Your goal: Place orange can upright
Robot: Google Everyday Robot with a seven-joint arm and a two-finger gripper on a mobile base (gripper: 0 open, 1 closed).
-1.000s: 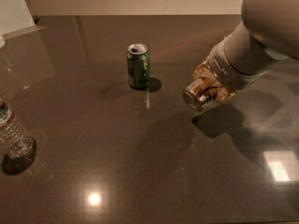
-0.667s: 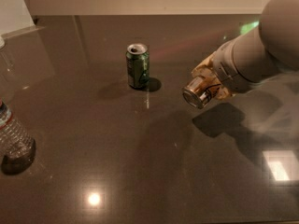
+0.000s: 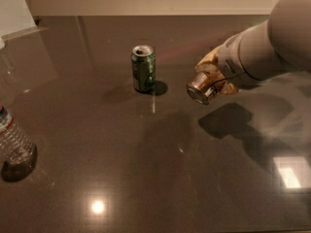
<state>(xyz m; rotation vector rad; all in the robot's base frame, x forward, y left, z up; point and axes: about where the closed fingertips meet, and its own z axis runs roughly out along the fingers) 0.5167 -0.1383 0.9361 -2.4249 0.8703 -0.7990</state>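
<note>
The orange can (image 3: 204,84) is held tilted, almost lying, with its silver end facing the lower left, above the dark table (image 3: 146,154) at the right of the camera view. My gripper (image 3: 214,76) is shut on it, coming in from the right on the grey arm (image 3: 272,47). The can's shadow falls on the table just below and to the right. Most of the can's coppery body is hidden by the gripper.
A green can (image 3: 144,68) stands upright on the table, left of the held can. A clear plastic water bottle (image 3: 14,142) stands at the left edge. A pale wall runs along the far edge of the table.
The arm has shifted slightly, its upper part swinging right and slightly down. The held can stays at about the same spot and tilt.
</note>
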